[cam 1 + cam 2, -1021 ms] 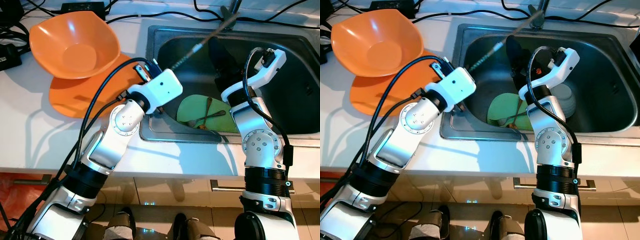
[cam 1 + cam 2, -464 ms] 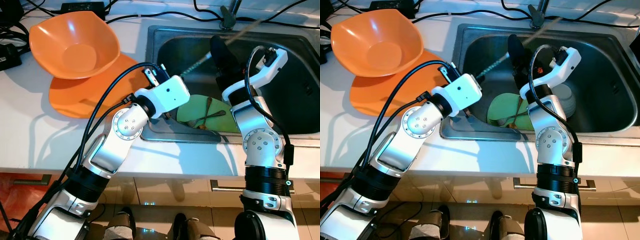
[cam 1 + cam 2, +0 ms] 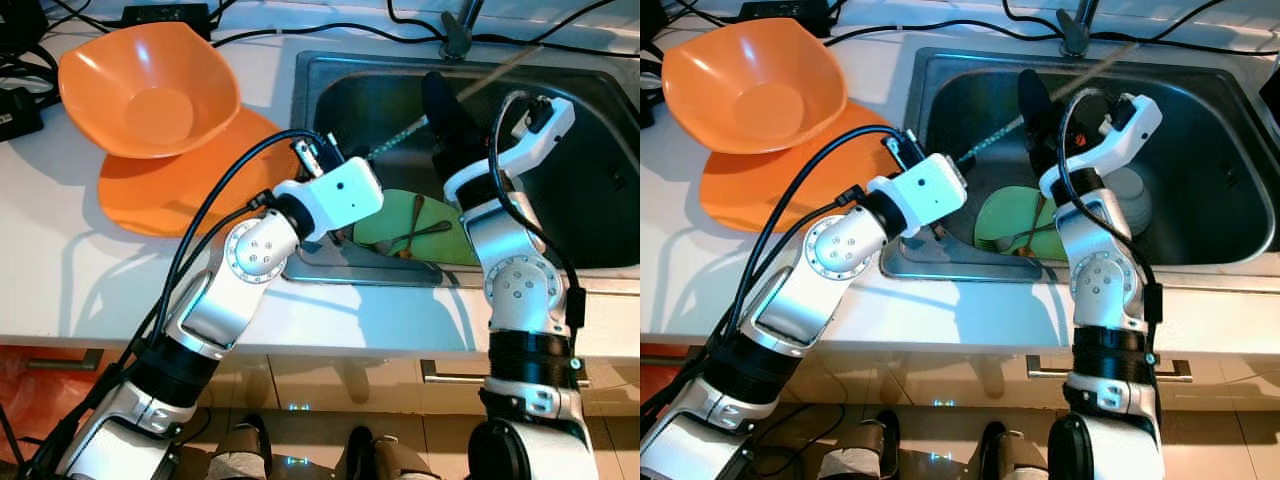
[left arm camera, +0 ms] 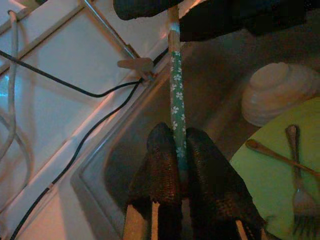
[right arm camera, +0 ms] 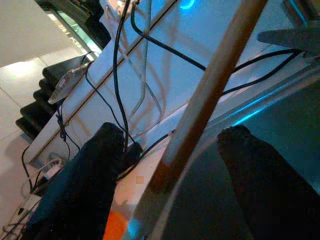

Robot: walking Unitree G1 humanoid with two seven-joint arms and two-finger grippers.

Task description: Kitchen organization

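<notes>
Nearest the robot, along the front edge of the tabletop (image 3: 80,290), the left arm reaches over the sink (image 3: 600,255) rim; its left claw (image 4: 176,165) is pressed together on a thin chopstick (image 4: 176,107), pinching the flower-patterned green end between both fingers (image 4: 161,165). Just past it, on the sink floor, a green plate (image 3: 385,225) carries a fork (image 4: 296,165) and a spoon (image 4: 272,152), with a pale upturned bowl (image 4: 280,92) beside the plate.

From the left claw the chopstick slants up and away across the basin, its bare wooden end passing between the fingers of the right claw (image 5: 175,175) — these stand spread, one on each side of the stick, apart from it.

By its look the stick is light, stiff and smooth: it could easily pivot or slip in a one-point pinch, and a hard sideways lever might snap it. A hold near mid-length, fingers square across it, would likely steady it better than the painted tip.

Farther off on the tabletop an orange bowl (image 3: 150,90) sits on an orange plate (image 3: 170,195), with cables (image 3: 330,30) and the tap (image 3: 460,30) behind.
</notes>
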